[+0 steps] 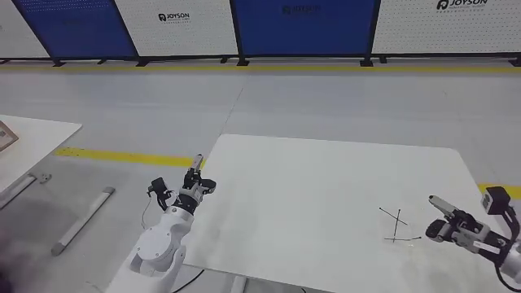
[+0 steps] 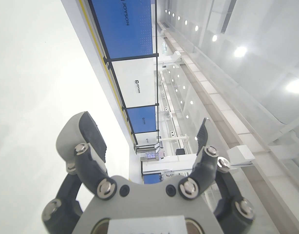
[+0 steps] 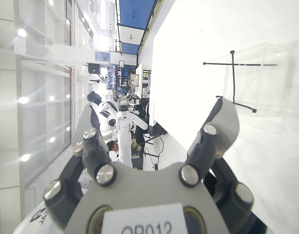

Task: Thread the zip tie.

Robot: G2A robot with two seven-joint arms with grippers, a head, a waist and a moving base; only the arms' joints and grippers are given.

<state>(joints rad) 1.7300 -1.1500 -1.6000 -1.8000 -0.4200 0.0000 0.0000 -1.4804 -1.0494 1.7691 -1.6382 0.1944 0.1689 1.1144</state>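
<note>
Three thin black zip ties (image 1: 397,225) lie crossed on the white table (image 1: 326,171) near its front right corner. In the right wrist view one zip tie (image 3: 237,64) crosses a second (image 3: 233,81), and a third, partly hidden by a finger, crosses the second near its end. A faint see-through shape surrounds them; I cannot tell what it is. My right gripper (image 1: 435,218) (image 3: 154,103) is open just right of the ties, holding nothing. My left gripper (image 1: 198,171) (image 2: 144,120) is open and empty at the table's left edge, far from the ties.
A second white table (image 1: 37,142) stands at the far left, with a grey bar (image 1: 81,220) on the floor between the tables. Blue and white panels (image 1: 301,8) line the back, behind a yellow floor stripe (image 1: 122,156). Bare tabletop lies between the two arms.
</note>
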